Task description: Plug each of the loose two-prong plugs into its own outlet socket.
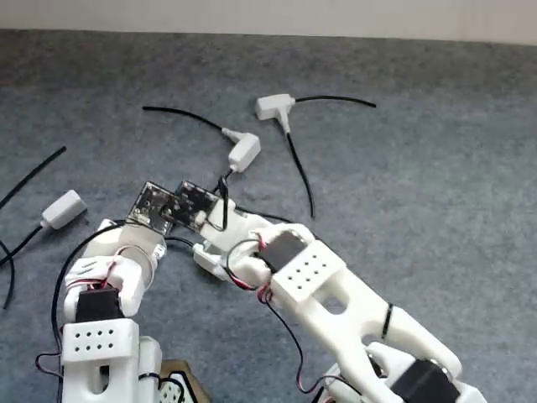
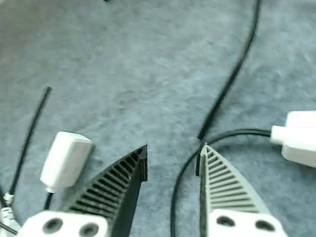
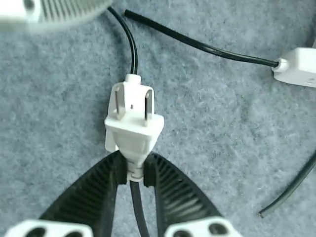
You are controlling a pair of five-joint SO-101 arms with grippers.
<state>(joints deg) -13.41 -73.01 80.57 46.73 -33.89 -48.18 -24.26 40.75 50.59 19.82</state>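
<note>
Right claw (image 3: 134, 168) clenched on a two-prong plug (image 3: 133, 123) by its neck, prongs bare, over the grey worktop (image 3: 222, 123); left claw (image 2: 173, 148) released and empty; two plugs look seated already, the held plug's insertion is left.

One white connector (image 2: 297, 137) runs off my left wrist view's edge, a second connector (image 3: 297, 72) off my right's, where a blurred grey ribbed piece (image 3: 59, 10) is also cropped.
</note>
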